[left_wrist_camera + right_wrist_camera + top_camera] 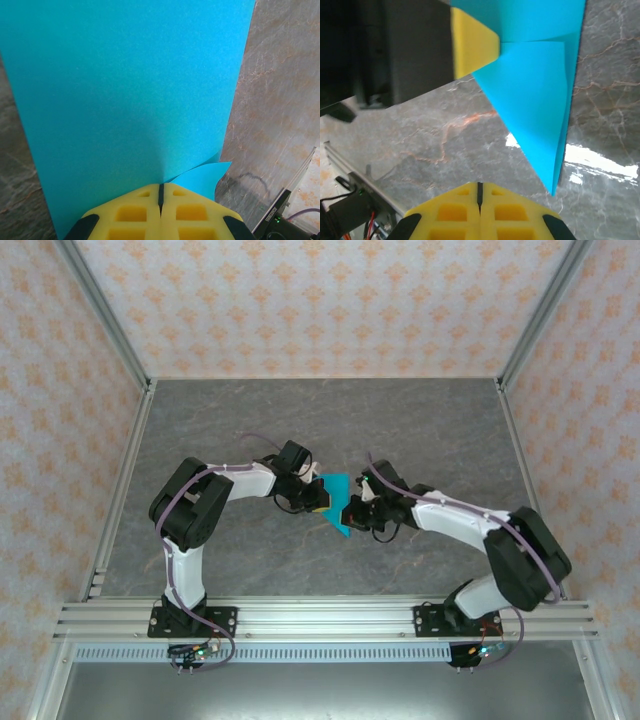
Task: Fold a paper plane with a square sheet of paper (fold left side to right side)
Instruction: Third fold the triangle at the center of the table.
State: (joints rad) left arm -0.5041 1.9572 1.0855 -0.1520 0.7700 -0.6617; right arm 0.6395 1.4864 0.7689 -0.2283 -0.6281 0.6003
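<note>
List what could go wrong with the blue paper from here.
The left end effector pinches the sheet of paper at one edge only, so it may sag or twist out of line. The right end effector is shut with nothing in it; advancing like that, it might crumple the loose folded point instead of gripping it.

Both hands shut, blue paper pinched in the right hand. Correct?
Not quite: the blue paper is pinched in the left hand, as the left wrist view shows. The right hand is shut on nothing; both hands are shut.
</note>
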